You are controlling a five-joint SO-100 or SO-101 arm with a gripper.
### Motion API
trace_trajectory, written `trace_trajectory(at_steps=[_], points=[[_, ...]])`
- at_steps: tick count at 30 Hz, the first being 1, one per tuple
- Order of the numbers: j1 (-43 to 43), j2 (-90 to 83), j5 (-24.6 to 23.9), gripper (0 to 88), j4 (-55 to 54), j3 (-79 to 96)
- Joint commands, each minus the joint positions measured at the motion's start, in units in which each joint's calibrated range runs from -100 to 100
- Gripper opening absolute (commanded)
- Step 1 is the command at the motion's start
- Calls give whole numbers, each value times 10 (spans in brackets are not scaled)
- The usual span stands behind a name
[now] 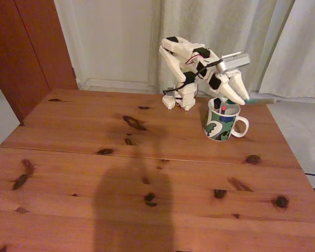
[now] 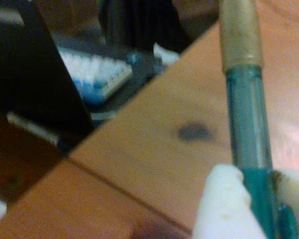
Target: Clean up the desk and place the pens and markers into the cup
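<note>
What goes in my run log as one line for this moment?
gripper: shut on teal pen | place: above cup | pen with red end: in cup

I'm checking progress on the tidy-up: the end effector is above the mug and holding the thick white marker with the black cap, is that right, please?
Not quite. The end effector is above the mug, as the fixed view shows, but it grips the slim teal-green pen, not the white marker. The wrist view shows the pen clamped between the white fingers.
</note>
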Motion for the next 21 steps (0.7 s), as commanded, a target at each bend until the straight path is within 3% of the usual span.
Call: trace_trajectory(at_steps=[1, 11, 21], points=[[4, -14, -1, 7, -50, 9], [5, -57, -2, 7, -152, 111], [3, -133, -2, 6, -161, 184]])
